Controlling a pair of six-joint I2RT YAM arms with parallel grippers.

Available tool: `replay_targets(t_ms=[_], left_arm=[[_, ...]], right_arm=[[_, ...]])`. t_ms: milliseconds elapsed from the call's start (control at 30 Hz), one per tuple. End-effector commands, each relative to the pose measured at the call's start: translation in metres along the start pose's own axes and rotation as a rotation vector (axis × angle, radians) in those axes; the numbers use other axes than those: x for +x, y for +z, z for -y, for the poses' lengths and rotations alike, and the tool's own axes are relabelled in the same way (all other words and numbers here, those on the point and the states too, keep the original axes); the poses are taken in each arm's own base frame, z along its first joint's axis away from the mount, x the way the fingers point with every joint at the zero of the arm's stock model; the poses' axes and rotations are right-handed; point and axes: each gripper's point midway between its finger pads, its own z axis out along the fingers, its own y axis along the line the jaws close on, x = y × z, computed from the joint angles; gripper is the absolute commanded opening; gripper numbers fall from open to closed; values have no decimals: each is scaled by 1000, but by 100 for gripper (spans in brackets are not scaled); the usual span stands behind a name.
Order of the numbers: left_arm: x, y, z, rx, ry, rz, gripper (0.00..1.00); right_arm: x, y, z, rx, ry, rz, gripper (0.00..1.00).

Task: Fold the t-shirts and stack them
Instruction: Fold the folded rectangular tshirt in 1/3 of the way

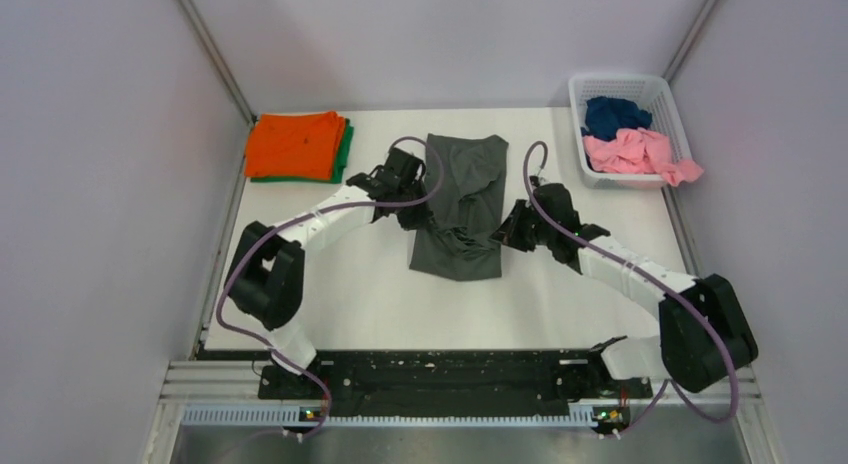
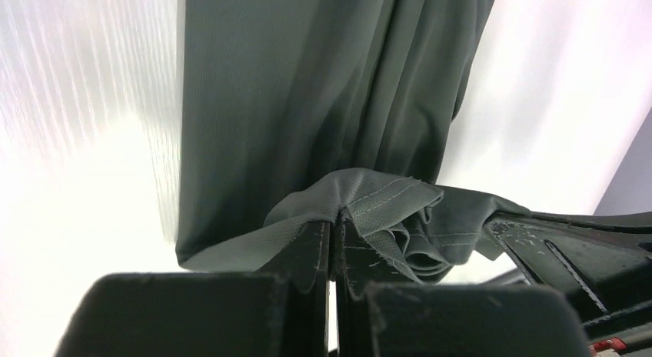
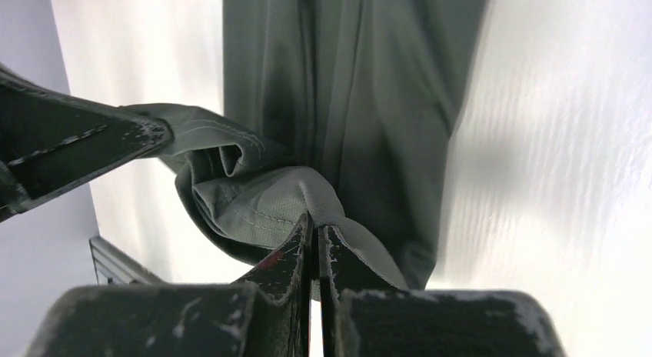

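Note:
The dark grey t-shirt (image 1: 462,199) lies lengthwise in the middle of the table, folded narrow. My left gripper (image 1: 418,219) is shut on its left hem edge, lifted and bunched (image 2: 361,199). My right gripper (image 1: 508,234) is shut on its right hem edge (image 3: 307,195). The two grippers stand close together at the shirt's near half. An orange t-shirt (image 1: 295,144) lies folded on a green one (image 1: 345,154) at the back left. A navy blue t-shirt (image 1: 613,114) and a pink one (image 1: 640,152) lie crumpled in the basket.
The white lattice basket (image 1: 660,89) stands at the back right corner. Grey walls close in the table on the left, back and right. The arm bases sit on a black rail (image 1: 440,374) at the near edge.

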Motion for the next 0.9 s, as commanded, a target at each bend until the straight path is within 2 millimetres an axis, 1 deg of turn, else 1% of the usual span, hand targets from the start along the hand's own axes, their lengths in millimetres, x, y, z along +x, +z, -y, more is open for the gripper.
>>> replay_targets(t_ms=[0, 100, 233, 300, 400, 500, 533, 567, 600, 633, 667, 700, 733, 767, 800, 833, 867], left_arm=[[-33, 5, 9, 10, 50, 23, 0], [-49, 13, 9, 7, 53, 32, 0], [-65, 23, 11, 6, 68, 31, 0], [-72, 27, 6, -19, 62, 34, 0], [-80, 34, 0, -29, 50, 34, 0], [-86, 43, -2, -18, 47, 24, 0], [-88, 46, -2, -12, 46, 18, 3], [-91, 49, -2, -8, 47, 11, 10], [-95, 53, -2, -7, 51, 11, 19], [-100, 54, -1, -7, 57, 21, 30], [-106, 55, -1, -11, 62, 39, 37], [-113, 54, 0, -9, 66, 56, 43], [-119, 52, 3, -1, 71, 70, 51], [-125, 48, 6, 10, 74, 83, 59], [-130, 43, 10, 22, 76, 92, 70], [-133, 37, 14, 35, 83, 102, 93], [-136, 30, 16, 43, 87, 113, 98]], right_arm=[[-38, 14, -11, -60, -25, 45, 0], [-54, 24, -7, -54, -23, 49, 0], [-73, 35, -2, -55, -26, 65, 0], [-80, 39, 0, -62, -24, 72, 0], [-86, 49, 7, -57, -14, 65, 0], [-89, 63, 13, -62, -12, 54, 0], [-89, 71, 17, -64, -4, 43, 0], [-91, 77, 19, -73, 0, 41, 1], [-97, 83, 21, -76, 6, 45, 4], [-104, 87, 23, -77, 11, 55, 7], [-112, 91, 25, -78, 14, 60, 10], [-121, 94, 25, -85, 11, 67, 18], [-129, 94, 26, -87, 10, 71, 31], [-135, 93, 25, -91, -2, 72, 43], [-141, 91, 24, -79, -12, 84, 51], [-145, 88, 25, -59, -25, 94, 58], [-148, 83, 27, -36, -37, 105, 71]])
